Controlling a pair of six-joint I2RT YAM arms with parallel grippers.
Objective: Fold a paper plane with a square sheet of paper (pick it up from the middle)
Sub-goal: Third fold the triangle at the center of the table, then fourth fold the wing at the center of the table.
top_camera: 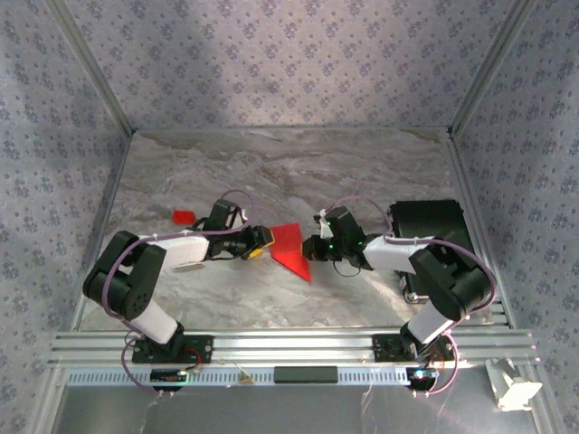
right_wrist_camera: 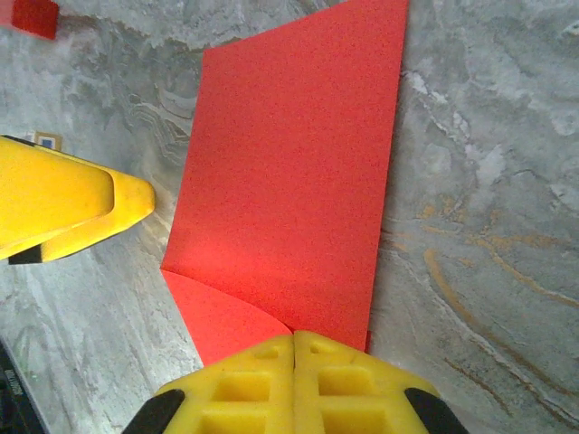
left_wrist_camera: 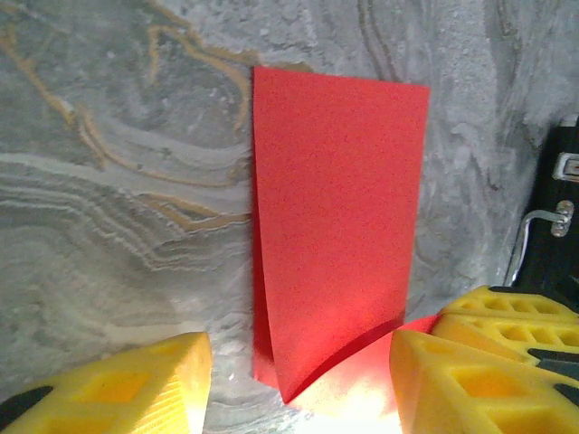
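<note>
Your right gripper (right_wrist_camera: 294,348) is clamped shut on one edge of the square sheet of paper (top_camera: 289,246) – folded over, lying btwn both grippers. Left gripper (left_wrist_camera: 298,362) is approx. half open, fingers straddling the opp. edge. Count – 1 sheet, 2 grippers, 1 small red piece (top_camera: 184,216).

Left arm (top_camera: 136,280): base bolted at the near edge of the worktop, elbow raised and folded back, forearm reaching right toward the centre. Left gripper (top_camera: 258,242): held low, its fingers (left_wrist_camera: 118,389) standing apart with a wide gap between them.

Right arm (top_camera: 448,280): mirrored pose, elbow raised, forearm reaching left toward the centre. Right gripper (top_camera: 315,244): held low, facing the left gripper. Its fingers (right_wrist_camera: 244,389) are pressed together with no gap. Their tips meet the near edge of the square sheet of paper (right_wrist_camera: 289,163); a pinch cannot be confirmed.
</note>
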